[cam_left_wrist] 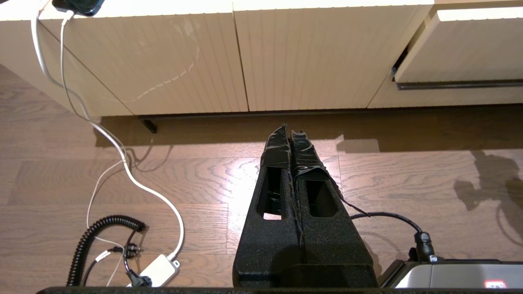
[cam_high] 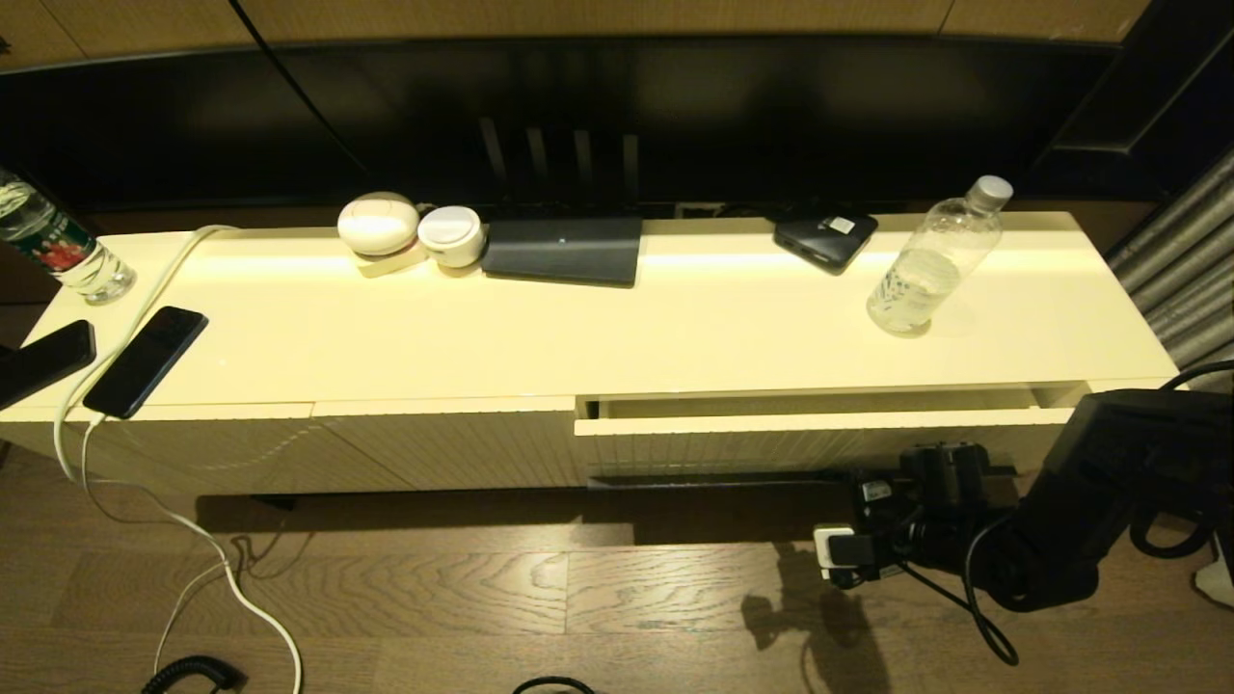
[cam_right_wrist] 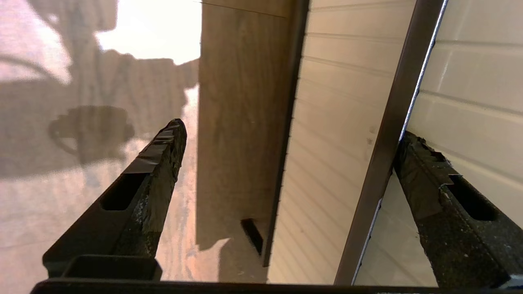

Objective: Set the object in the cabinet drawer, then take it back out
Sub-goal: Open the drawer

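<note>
The small clear bottle [cam_high: 930, 270] with a pale cap stands upright on the cabinet top, far right. Just below it, the cabinet drawer [cam_high: 819, 439] is pulled out a little, showing a narrow slot of its interior. My right gripper [cam_high: 940, 469] hangs low in front of the drawer's right part, by its lower edge. In the right wrist view this gripper [cam_right_wrist: 292, 143] is open, the dark handle strip [cam_right_wrist: 392, 143] runs between its fingers, and one fingertip [cam_right_wrist: 412, 151] lies against the ribbed drawer front [cam_right_wrist: 470, 81]. My left gripper [cam_left_wrist: 290, 132] is shut and empty, above the floor, facing the closed panels.
A green-red labelled bottle [cam_high: 53, 246], two dark phones [cam_high: 145, 361] and a white cable [cam_high: 145, 289] are at the top's left end. White round cases [cam_high: 381, 224], a dark flat device [cam_high: 564, 251] and a small black box [cam_high: 824, 239] line the back. Plugs and cords [cam_left_wrist: 135, 261] lie on the floor.
</note>
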